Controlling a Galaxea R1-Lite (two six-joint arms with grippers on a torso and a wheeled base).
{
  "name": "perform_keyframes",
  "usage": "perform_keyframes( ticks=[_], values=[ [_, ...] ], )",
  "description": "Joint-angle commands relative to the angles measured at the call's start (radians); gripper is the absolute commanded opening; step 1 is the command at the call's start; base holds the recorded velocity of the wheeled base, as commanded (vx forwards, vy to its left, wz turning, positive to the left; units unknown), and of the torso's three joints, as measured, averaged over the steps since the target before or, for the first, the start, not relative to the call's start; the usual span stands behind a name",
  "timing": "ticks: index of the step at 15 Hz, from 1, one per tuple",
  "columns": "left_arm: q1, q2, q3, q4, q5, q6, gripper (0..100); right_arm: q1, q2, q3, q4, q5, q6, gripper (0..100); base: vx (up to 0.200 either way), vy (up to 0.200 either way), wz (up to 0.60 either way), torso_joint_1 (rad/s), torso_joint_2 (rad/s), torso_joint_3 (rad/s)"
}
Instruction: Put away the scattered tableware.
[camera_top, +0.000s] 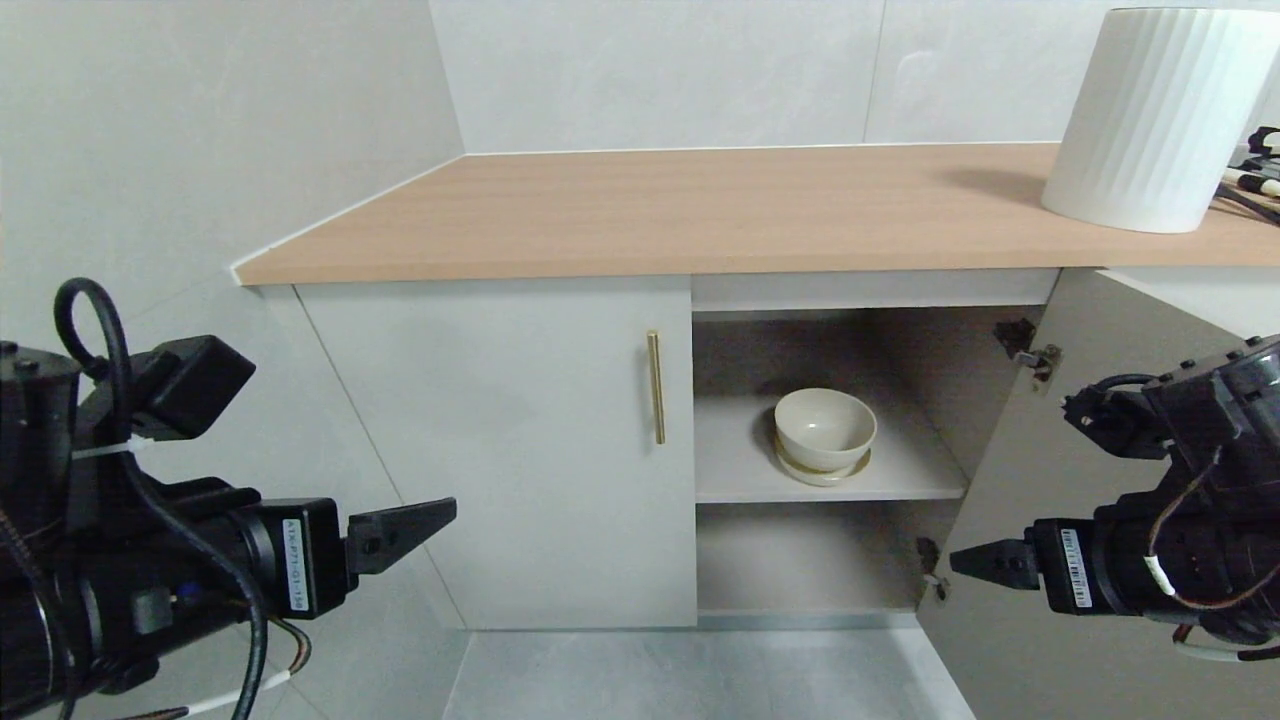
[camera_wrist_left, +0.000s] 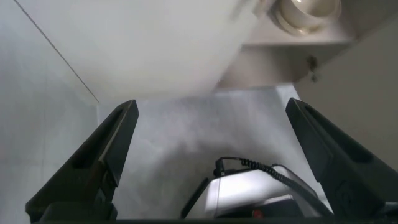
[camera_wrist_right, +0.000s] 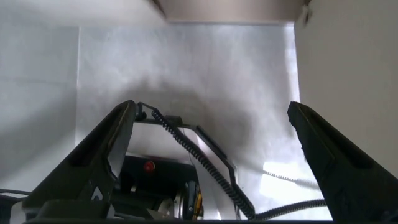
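A cream bowl (camera_top: 825, 428) sits on a small cream plate (camera_top: 822, 470) on the middle shelf (camera_top: 740, 455) of the open cabinet; the bowl (camera_wrist_left: 308, 12) also appears in the left wrist view. My left gripper (camera_top: 430, 520) hangs low at the left, in front of the closed cabinet door, well short of the shelf. Its fingers (camera_wrist_left: 106, 155) are spread wide with nothing between them, so the left gripper (camera_wrist_left: 211, 118) is open. My right gripper (camera_top: 960, 562) is low at the right, beside the open door's edge. The right gripper (camera_wrist_right: 208, 115) is open and empty over the floor.
The left cabinet door is closed and has a gold handle (camera_top: 654, 385). The right door (camera_top: 1040, 480) is swung open toward my right arm. A white ribbed container (camera_top: 1160, 115) and some small items (camera_top: 1255, 185) stand on the wooden countertop (camera_top: 650, 210). Grey floor tiles (camera_top: 700, 675) lie below.
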Motion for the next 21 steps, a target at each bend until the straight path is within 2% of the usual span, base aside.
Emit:
perform_keyframes(
  ticks=[1, 14, 21],
  values=[
    [-0.001, 0.006, 0.01, -0.002, 0.0, 0.0, 100, 0.002, 0.007, 0.004, -0.001, -0.001, 0.0, 100, -0.2, 0.0, 0.0, -0.007, 0.01, -0.002],
    [-0.004, 0.012, 0.013, 0.0, 0.0, 0.0, 100, 0.009, 0.017, 0.007, 0.001, -0.001, 0.0, 100, -0.2, 0.0, 0.0, 0.002, 0.0, 0.002],
    [-0.005, 0.012, 0.018, 0.0, 0.001, 0.003, 100, 0.009, 0.008, 0.007, 0.007, -0.004, 0.0, 100, 0.0, 0.0, 0.0, 0.0, 0.0, 0.0]
  ],
)
